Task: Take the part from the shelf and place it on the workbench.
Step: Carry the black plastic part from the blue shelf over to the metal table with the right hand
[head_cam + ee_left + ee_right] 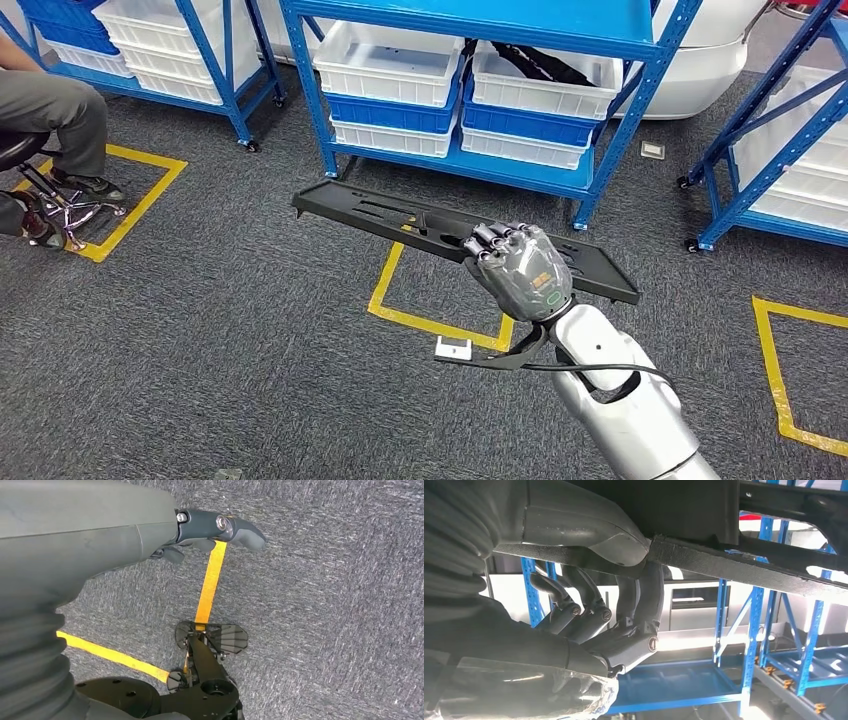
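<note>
A long flat black part (380,215) is held level above the grey carpet in front of the blue shelf (610,120). My right hand (520,270) grips it just right of its middle, fingers curled over the near edge. Seen from below in the right wrist view, the part (734,560) lies across the thumb, and the fingers (639,615) of my right hand (624,625) wrap around its edge. My left hand (210,530) hangs over the carpet with its thumb stretched out and nothing in it.
White and blue bins (400,70) fill the shelf ahead. More blue racks stand at the left (160,40) and right (790,150). A seated person (50,110) is at the far left. Yellow tape squares (400,315) mark the floor, and a small white block (452,348) sits on a bracket fixed to my right wrist.
</note>
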